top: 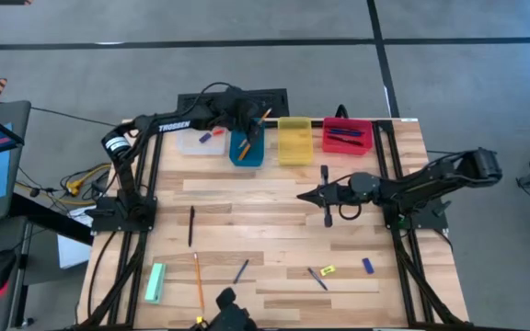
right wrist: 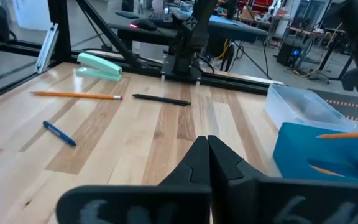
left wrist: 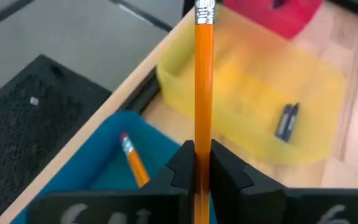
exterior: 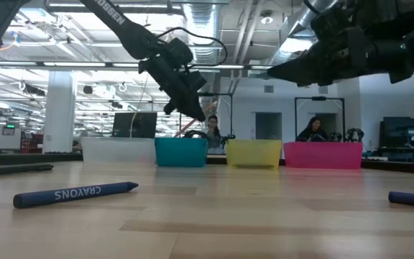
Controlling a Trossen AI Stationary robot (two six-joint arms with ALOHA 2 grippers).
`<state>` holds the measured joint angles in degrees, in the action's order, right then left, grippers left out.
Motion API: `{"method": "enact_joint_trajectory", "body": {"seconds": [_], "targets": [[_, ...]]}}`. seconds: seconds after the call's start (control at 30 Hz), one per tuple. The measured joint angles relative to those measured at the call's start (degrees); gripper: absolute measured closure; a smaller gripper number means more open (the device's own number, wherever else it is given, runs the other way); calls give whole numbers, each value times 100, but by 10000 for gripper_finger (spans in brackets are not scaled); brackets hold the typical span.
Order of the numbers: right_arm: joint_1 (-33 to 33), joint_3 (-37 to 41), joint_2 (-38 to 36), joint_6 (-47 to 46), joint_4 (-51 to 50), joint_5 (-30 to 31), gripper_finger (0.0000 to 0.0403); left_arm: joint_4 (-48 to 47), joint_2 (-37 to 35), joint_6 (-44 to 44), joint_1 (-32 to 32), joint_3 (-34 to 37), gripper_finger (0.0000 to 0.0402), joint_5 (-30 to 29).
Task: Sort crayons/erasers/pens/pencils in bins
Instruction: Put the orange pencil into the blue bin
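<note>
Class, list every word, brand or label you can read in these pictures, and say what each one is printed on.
"TROSSEN": white letters on the left arm, high view.
"CRAYONS": upside down on the dark blue crayon lying on the table, low view.
Pale marks on the left wrist mount: too blurred to read.
Signs in the room behind: too small to read.
</note>
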<state>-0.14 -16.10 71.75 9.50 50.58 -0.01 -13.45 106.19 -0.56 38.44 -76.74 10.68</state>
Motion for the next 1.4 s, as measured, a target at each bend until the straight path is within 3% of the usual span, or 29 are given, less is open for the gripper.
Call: {"method": "enact_joint_trajectory", "body": {"seconds": [0.4, 1.03, 1.4], "targets": [[15, 0, 168, 11, 192, -4, 400, -47, 529, -386, 81, 21, 388, 85], [52, 0, 168, 279, 171, -17, 397, -527, 689, -771, 63, 15, 386, -64], [55, 0, 166, 302, -13, -17, 398, -514, 691, -803, 67, 15, 315, -72]]}}
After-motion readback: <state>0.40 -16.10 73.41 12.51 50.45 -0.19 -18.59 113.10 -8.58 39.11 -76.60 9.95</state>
